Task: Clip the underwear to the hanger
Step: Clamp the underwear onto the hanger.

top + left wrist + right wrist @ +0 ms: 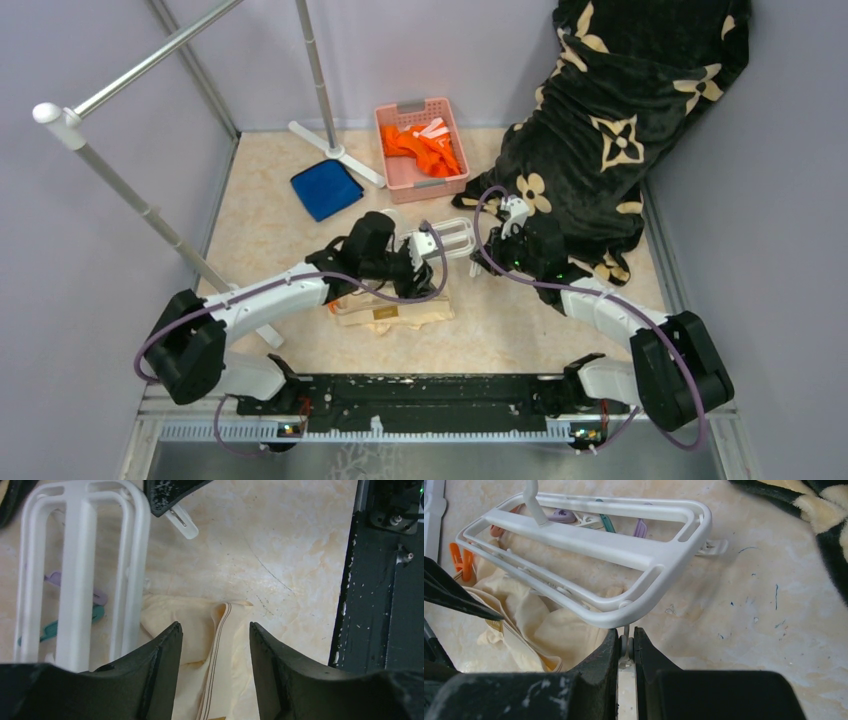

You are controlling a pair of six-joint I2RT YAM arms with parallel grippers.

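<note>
The pale peach underwear (400, 312) lies crumpled on the table, its striped waistband (220, 645) running between my left fingers. My left gripper (214, 626) hangs open just above it, holding nothing. The white hanger (455, 238) rests partly over the underwear (554, 630), with its bars (77, 555) to the left of my left gripper. My right gripper (626, 632) is shut on a small white clip (625, 645) that dangles from the near end of the hanger (589, 542). In the top view the right gripper (505, 235) sits at the hanger's right end and the left gripper (415, 262) at its front.
A pink basket (392, 120) of orange clothes stands at the back, a blue folded cloth (326, 188) to its left. A black flowered blanket (610, 120) fills the back right. The grey rack pole (130, 190) crosses the left side. Orange, purple and green clips (461, 560) hang from the hanger.
</note>
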